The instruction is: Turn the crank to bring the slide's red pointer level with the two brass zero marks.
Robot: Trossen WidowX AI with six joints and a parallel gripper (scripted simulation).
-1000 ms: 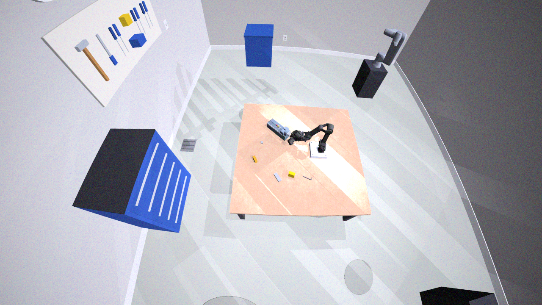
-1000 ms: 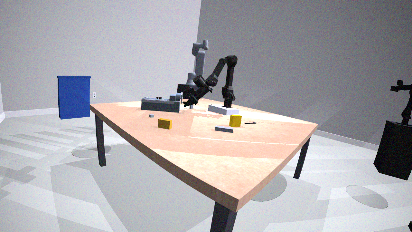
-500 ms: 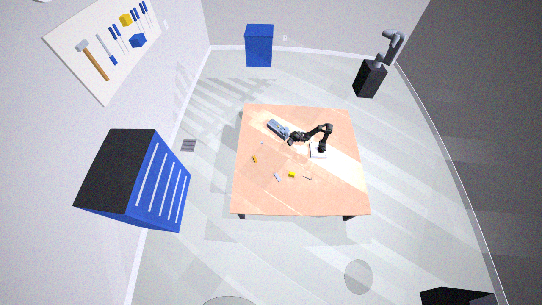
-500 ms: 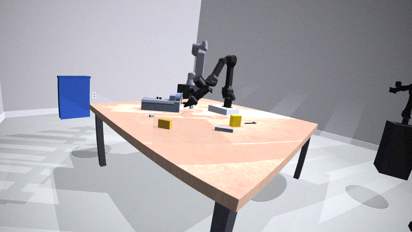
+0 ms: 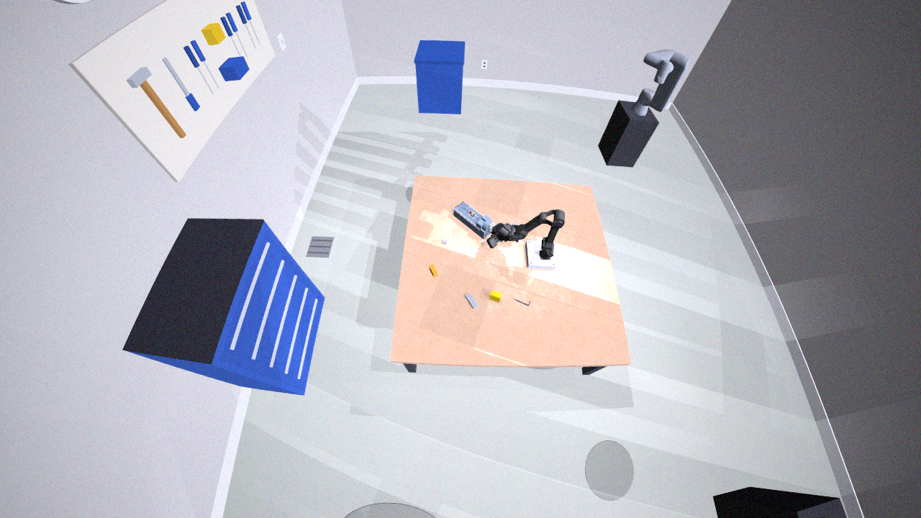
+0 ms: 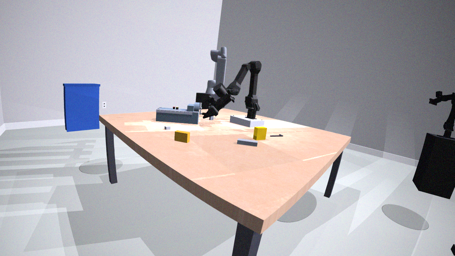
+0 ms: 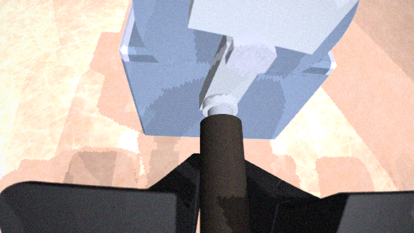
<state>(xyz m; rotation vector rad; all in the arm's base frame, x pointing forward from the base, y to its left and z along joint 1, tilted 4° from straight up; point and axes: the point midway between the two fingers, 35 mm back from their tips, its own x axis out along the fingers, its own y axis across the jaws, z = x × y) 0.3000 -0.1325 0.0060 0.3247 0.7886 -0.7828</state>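
Observation:
The blue-grey machine (image 5: 466, 218) (image 6: 177, 117) (image 7: 168, 113) lies at the table's back left. My gripper (image 5: 492, 241) (image 6: 204, 116) (image 7: 214, 163) is at its crank end, shut on the dark round crank handle (image 7: 222, 145). The pale crank arm (image 7: 242, 76) runs from the handle upward and slightly right in the wrist view, against the machine's end face. On top of the machine, the red pointer (image 5: 470, 212) (image 6: 174, 107) shows as a tiny spot beside brass-coloured marks (image 6: 177, 108). Their exact alignment is too small to tell. The wrist view does not show them.
A small grey cube (image 5: 443, 241) (image 6: 167, 128), an orange block (image 5: 433, 270) (image 6: 182, 136), a grey bar (image 5: 470, 301) (image 6: 247, 142), a yellow block (image 5: 495, 296) (image 6: 260, 133) and a hex key (image 5: 522, 302) (image 6: 276, 136) lie on the table. A grey upright piece (image 6: 211, 118) stands beneath my gripper's wrist.

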